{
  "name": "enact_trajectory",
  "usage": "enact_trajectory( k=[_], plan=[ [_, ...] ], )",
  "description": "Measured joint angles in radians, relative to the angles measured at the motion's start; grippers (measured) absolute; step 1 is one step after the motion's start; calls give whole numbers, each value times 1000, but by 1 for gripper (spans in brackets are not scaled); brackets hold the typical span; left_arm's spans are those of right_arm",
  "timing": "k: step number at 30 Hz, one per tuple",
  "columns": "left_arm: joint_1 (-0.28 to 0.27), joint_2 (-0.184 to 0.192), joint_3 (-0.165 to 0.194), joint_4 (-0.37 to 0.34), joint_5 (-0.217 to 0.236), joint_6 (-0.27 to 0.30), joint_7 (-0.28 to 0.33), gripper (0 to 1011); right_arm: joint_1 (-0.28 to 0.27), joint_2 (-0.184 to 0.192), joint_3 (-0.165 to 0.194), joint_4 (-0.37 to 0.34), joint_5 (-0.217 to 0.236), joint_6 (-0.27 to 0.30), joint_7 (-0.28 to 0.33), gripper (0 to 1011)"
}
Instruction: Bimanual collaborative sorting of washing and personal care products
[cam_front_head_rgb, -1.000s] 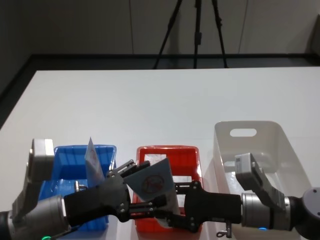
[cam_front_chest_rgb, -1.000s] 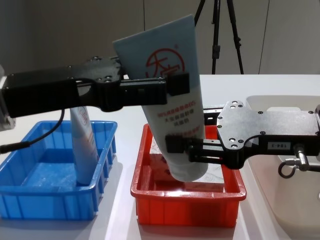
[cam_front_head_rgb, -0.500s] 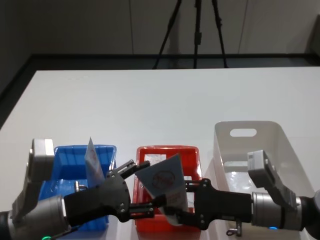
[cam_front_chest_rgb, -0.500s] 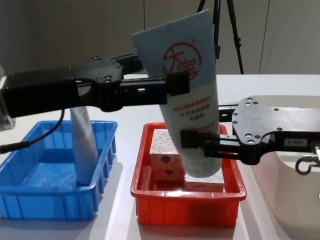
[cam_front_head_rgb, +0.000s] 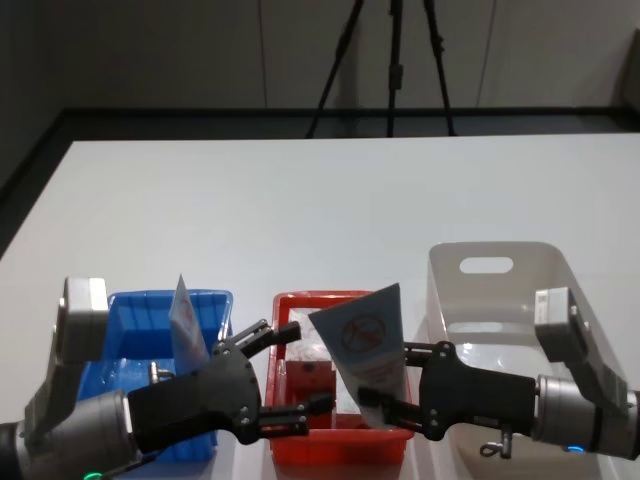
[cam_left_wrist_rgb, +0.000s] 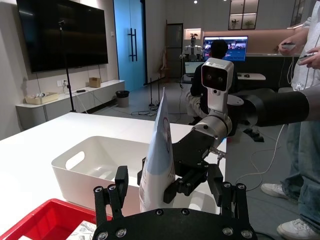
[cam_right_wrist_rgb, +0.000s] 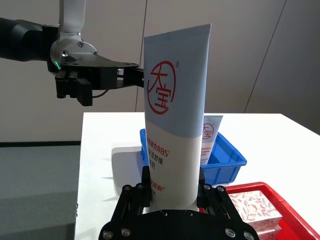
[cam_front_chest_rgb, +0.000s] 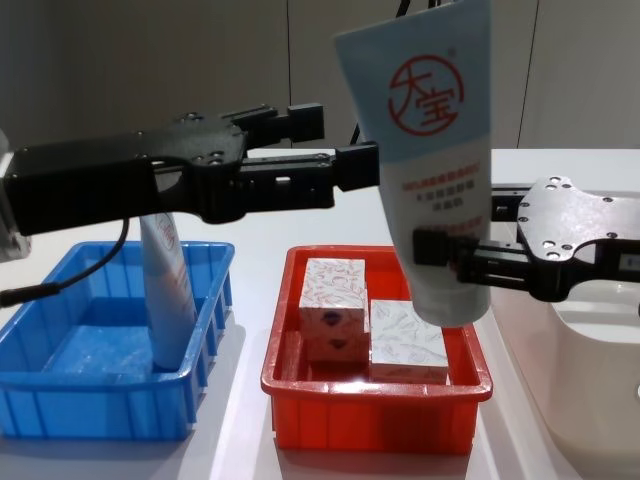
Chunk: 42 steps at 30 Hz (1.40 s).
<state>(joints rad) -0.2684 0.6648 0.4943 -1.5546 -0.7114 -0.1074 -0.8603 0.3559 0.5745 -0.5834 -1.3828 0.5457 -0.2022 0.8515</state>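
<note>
Tubes are split: the standing tube sits in the blue bin, left of the red bin. The left gripper hangs above the red bin, fingers spread and empty. Two patterned boxes lie inside it. Over its right end, the right gripper clamps the held tube upright. This looks like a move to the white bin, so next the right must carry the tube there before it releases.
</note>
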Motion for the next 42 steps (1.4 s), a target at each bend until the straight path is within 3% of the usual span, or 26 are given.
enact_trajectory(
  k=[17,42],
  plan=[
    [0,0,0,0,0,0,0,1002,-41,11,85,-4,3,2,-87,484],
    [0,0,0,0,0,0,0,1002,-66,-25,194,27,-67,16,-237,484]
  ],
)
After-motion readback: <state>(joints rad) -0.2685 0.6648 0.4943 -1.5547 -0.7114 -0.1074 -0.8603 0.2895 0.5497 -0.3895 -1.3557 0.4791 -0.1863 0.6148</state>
